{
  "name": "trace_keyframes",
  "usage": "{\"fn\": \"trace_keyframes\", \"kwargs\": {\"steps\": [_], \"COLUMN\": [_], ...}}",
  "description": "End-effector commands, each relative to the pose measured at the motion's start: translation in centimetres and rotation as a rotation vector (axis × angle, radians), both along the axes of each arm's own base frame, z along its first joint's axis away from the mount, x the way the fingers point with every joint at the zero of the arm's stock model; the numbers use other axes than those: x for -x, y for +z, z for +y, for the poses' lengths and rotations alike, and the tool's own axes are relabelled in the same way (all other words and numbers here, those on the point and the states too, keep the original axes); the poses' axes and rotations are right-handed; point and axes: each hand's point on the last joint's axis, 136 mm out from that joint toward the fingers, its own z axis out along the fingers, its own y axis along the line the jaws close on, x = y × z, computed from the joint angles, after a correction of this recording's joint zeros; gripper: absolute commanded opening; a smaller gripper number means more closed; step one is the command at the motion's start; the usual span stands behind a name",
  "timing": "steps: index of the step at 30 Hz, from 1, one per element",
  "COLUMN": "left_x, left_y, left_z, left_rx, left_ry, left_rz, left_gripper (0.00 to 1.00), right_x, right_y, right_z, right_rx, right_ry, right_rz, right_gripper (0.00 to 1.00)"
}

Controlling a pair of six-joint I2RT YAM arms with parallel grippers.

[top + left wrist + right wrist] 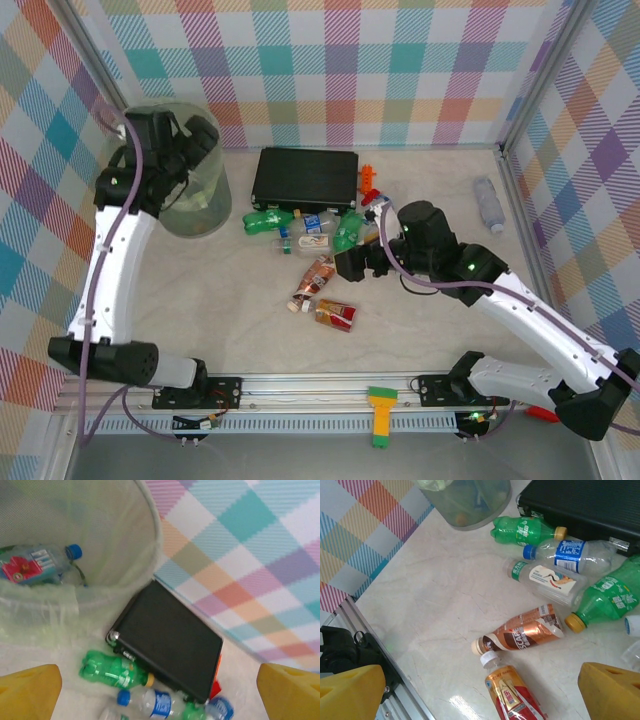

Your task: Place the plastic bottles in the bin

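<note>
Several plastic bottles lie in the middle of the table: a green one, a blue-labelled clear one, a brown one and a red-and-gold one. Another clear bottle lies alone at the far right. The pale-green bin stands at the back left. My left gripper hovers open over its rim. The left wrist view shows the bin wall and a red-labelled bottle inside. My right gripper hangs open above the brown bottle and the red-and-gold bottle, holding nothing.
A flat black case lies behind the bottles, with small orange toy pieces at its right end. Plaid walls close in the table on three sides. A yellow-and-green block sits on the front rail.
</note>
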Motion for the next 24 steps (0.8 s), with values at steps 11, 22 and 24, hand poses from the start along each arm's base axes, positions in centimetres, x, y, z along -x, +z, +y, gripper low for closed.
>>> {"fn": "trace_keyframes", "kwargs": {"steps": [11,22,24], "left_x": [9.2,12.3,13.1], "left_y": [-9.8,-17.6,-19.0], "left_z": [-8.2,-13.1,-14.1], "left_rx": [-0.275,-0.333,-0.334], "left_ry": [-0.321,-0.497,-0.564], "left_rz": [0.176,0.306,0.332], "left_gripper": [1.0,0.99,0.99], "right_x": [2.4,2.8,2.5], "right_y": [-4.5,-6.6,-6.4], "right_z": [-2.5,-2.8,-2.9], "right_rx": [0.134,0.196,0.191], "right_ry": [-0.013,-0.017,-0.041], "right_rz": [0.138,0.208,0.208], "right_gripper": [0.99,0.99,0.99]}}
